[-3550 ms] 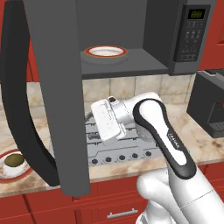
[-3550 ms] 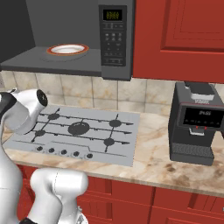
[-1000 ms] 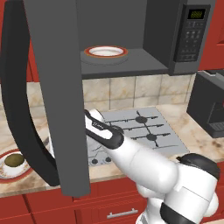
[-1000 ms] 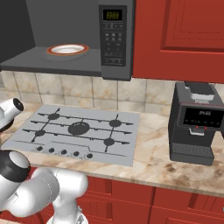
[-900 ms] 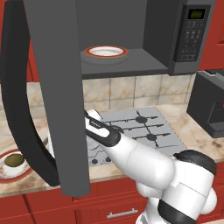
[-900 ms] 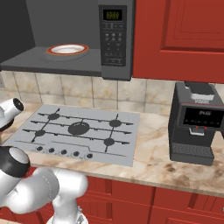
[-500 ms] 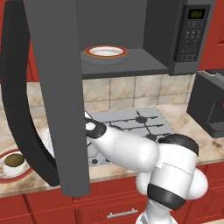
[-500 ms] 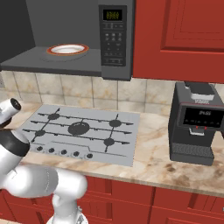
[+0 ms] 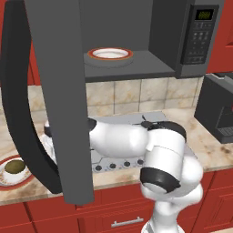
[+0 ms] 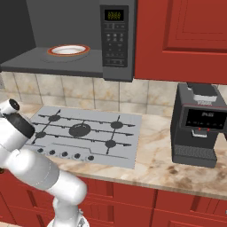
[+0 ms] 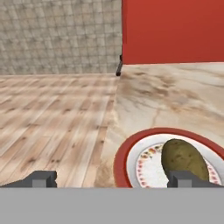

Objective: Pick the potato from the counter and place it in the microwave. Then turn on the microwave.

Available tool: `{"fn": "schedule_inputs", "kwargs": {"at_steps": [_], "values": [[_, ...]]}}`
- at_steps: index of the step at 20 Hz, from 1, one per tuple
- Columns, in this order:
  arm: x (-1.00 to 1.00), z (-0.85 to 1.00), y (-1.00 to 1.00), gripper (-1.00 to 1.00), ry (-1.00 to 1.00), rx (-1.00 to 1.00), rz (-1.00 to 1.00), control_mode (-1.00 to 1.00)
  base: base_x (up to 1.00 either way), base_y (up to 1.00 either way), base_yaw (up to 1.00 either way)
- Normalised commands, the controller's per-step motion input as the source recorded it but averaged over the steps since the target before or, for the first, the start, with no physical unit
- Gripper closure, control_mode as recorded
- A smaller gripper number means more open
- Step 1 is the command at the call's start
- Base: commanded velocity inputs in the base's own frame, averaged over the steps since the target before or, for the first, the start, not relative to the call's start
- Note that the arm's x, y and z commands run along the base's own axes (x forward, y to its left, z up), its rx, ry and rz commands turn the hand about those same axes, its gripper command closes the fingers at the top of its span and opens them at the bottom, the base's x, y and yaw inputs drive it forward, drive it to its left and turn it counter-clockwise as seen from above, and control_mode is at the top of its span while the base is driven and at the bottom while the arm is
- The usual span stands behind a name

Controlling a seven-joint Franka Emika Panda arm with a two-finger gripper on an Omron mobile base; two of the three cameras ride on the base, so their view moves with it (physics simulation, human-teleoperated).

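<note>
Tool (image 11: 111,179) fingers stand spread wide with nothing between them, their two dark tips rising at the bottom of the hand view. Just beside the right tip (image 11: 187,178), and a little ahead of it, the potato (image 11: 183,159) lies on a white plate with a red rim (image 11: 124,151); the tip looks apart from the potato, though the hand view is too close to be sure. That plate rests on the marbled bench (image 11: 175,98), near its edge, with wooden floor (image 11: 52,113) off to the tool's left. In the left base view the potato (image 9: 14,166) and plate (image 9: 5,179) show left of the open microwave door (image 9: 59,91). Higher up, the microwave (image 10: 71,37) holds a second red-rimmed plate (image 10: 68,50) inside it.
</note>
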Motion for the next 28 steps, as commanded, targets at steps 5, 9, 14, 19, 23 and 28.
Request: {"fn": "schedule_inputs", "kwargs": {"at_steps": [5, 9, 14, 19, 23, 28], "values": [[0.29, -0.25, 0.21, -1.00, 0.00, -0.03, 0.02, -1.00, 0.00, 0.00, 0.00], [0.25, -0.27, 0.18, -1.00, 0.00, -0.02, 0.01, -1.00, 0.00, 0.00, 0.00], [0.28, -0.23, 0.17, -1.00, 0.00, -0.01, 0.02, -1.00, 0.00, 0.00, 0.00], [0.24, -0.19, 0.17, -1.00, 0.00, -0.01, 0.02, -1.00, 0.00, 0.00, 0.00], [0.13, -0.32, 0.21, -1.00, 0.02, 0.00, 0.03, -1.00, 0.00, 0.00, 0.00], [0.13, -0.33, 0.27, -1.00, 0.06, 0.00, 0.04, -1.00, 0.00, 0.00, 0.00]]}}
